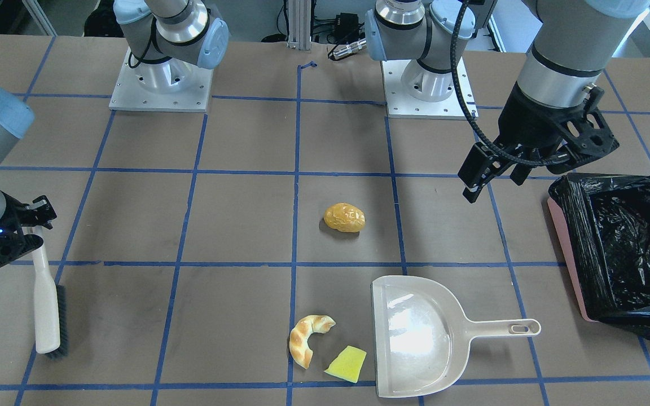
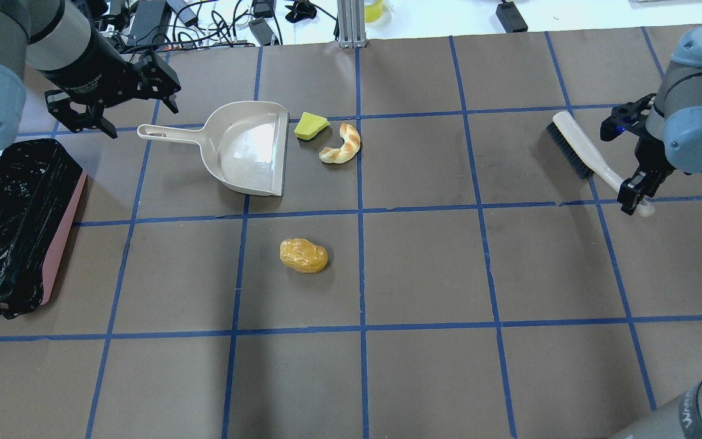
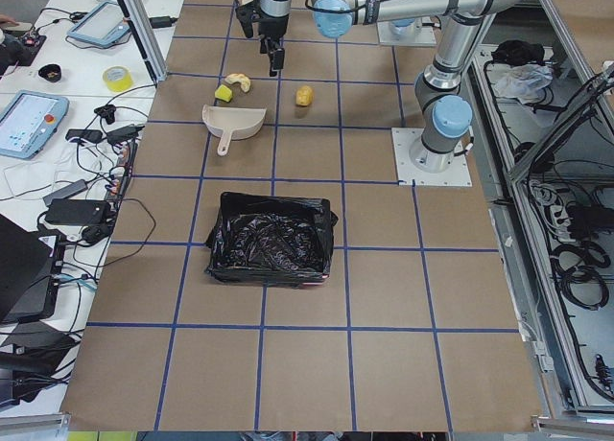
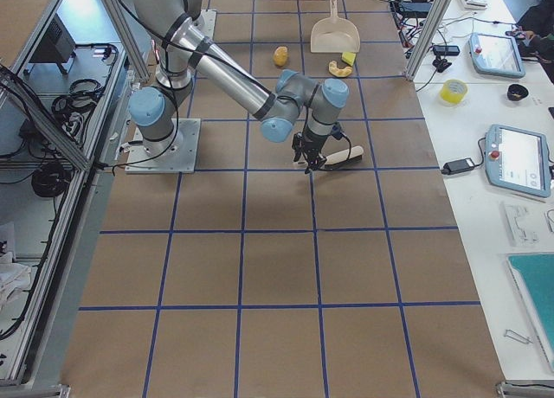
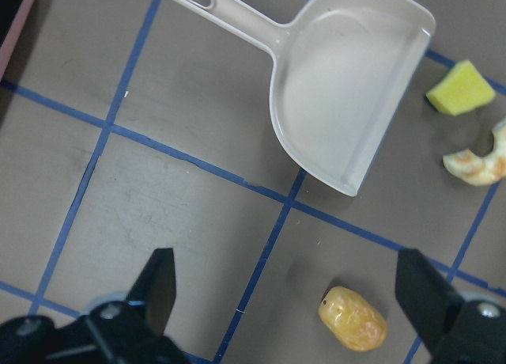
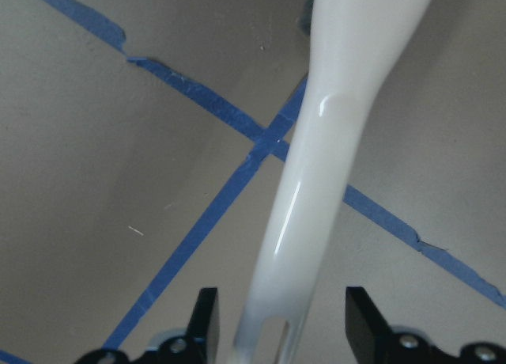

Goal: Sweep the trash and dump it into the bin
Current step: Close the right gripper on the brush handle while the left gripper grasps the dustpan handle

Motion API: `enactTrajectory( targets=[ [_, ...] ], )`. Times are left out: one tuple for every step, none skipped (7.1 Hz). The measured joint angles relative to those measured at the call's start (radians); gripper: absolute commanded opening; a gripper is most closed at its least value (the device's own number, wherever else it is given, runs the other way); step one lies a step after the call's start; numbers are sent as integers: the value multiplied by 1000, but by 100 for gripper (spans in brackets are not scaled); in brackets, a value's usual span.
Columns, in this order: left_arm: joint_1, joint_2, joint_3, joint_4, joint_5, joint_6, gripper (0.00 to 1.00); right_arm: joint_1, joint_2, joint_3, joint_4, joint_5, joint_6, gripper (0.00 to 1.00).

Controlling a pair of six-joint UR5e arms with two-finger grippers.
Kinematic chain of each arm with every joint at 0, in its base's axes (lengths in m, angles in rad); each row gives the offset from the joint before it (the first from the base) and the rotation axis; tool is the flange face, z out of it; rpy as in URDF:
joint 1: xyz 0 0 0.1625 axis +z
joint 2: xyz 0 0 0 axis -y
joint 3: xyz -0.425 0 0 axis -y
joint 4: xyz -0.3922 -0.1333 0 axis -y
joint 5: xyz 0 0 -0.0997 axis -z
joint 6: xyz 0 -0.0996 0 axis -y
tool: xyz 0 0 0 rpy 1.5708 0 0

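Observation:
The golden-orange bread roll lies alone mid-table. The striped croissant piece and the yellow wedge lie just beside the mouth of the beige dustpan. The pink bin with its black bag stands beyond the dustpan's handle. My left gripper is open and empty, raised above the table between the bin and the dustpan. My right gripper is open and straddles the handle end of the white brush, which lies on the table. In the right wrist view gaps show on both sides of the handle.
Blue tape lines grid the brown table. The two arm bases stand at the robot's edge. In the overhead view the bin sits at the far left and the dustpan opens toward the croissant piece and the wedge.

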Motion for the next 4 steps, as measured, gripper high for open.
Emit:
enactTrajectory(
  targets=[
    [1,-1,-5,9,31,-167,100,0,0,1,-11,4,1,54],
    [3,-7,-23,15,62,-316,100,0,1,2,-14,7,4,52],
    [13,-9,-44,15,82,-417,100,0,3,3,-14,9,8,45],
    [33,-13,-47,14,91,-506,99,0,4,4,-14,9,15,34]
  ],
)
